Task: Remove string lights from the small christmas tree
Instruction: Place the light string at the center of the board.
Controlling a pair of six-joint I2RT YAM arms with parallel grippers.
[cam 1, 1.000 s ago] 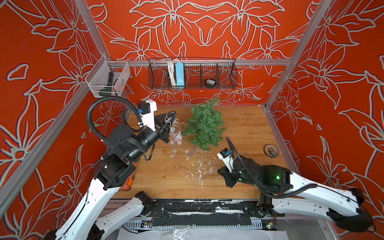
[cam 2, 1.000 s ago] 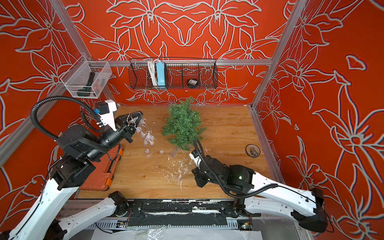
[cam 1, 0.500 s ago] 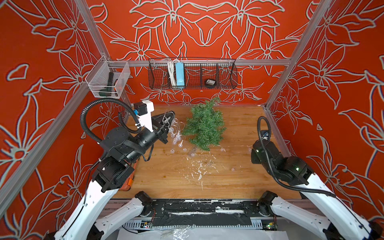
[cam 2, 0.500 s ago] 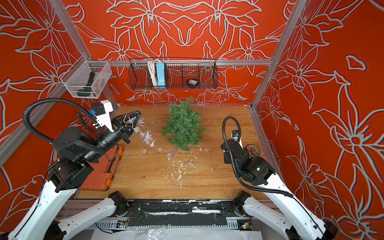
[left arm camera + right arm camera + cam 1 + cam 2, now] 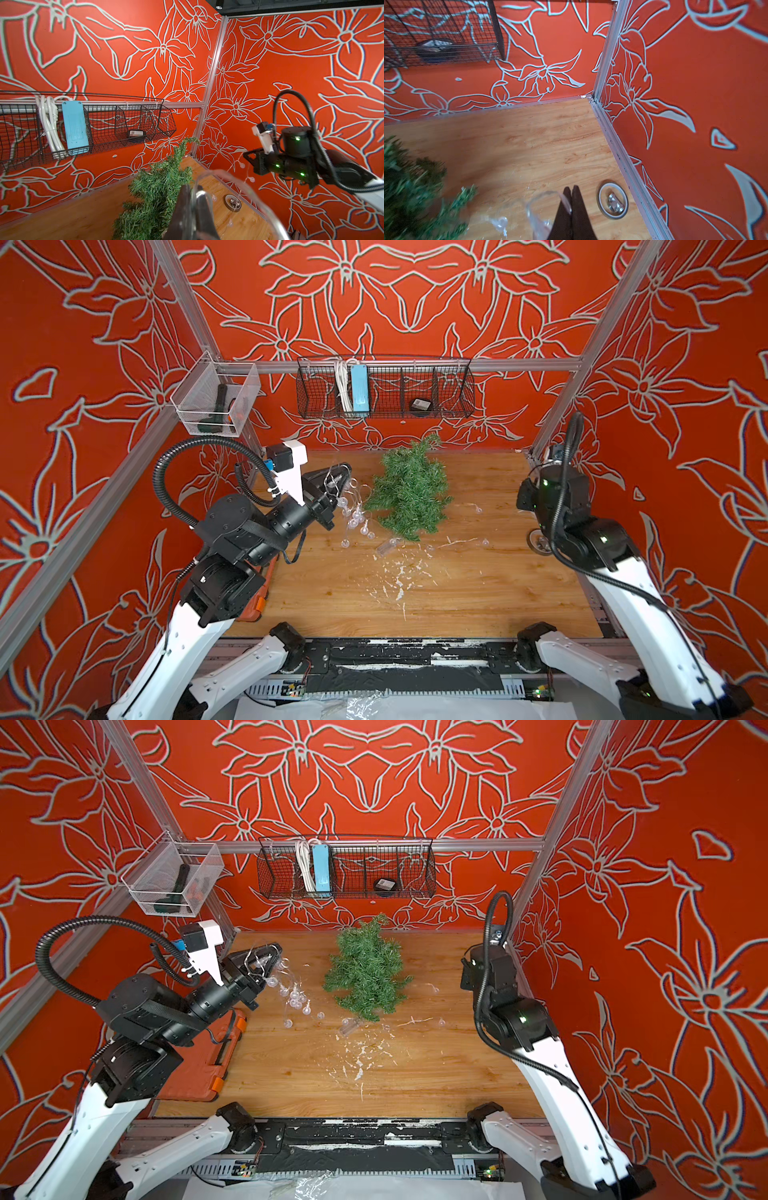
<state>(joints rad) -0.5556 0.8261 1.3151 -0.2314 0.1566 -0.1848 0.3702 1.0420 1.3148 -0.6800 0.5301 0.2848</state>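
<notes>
Right gripper [image 5: 572, 190] and left gripper [image 5: 341, 477] both clamped shut on the string lights [image 5: 353, 519], mid-pull I reckon, strand trailing beside the small christmas tree [image 5: 409, 493] lying mid-table; next I'd spread wider to clear its base.

- near half of the wooden table [image 5: 415, 605] is bare but for white paint flecks [image 5: 399, 585];
- small christmas tree [image 5: 409, 493] lies across the middle-back;
- string lights [image 5: 355, 515] hang from the left gripper [image 5: 345, 472] to the table, closing the gap beside the tree;
- orange tool case [image 5: 195, 1052] along the left edge; small round dish [image 5: 540, 541] by the right wall.
</notes>
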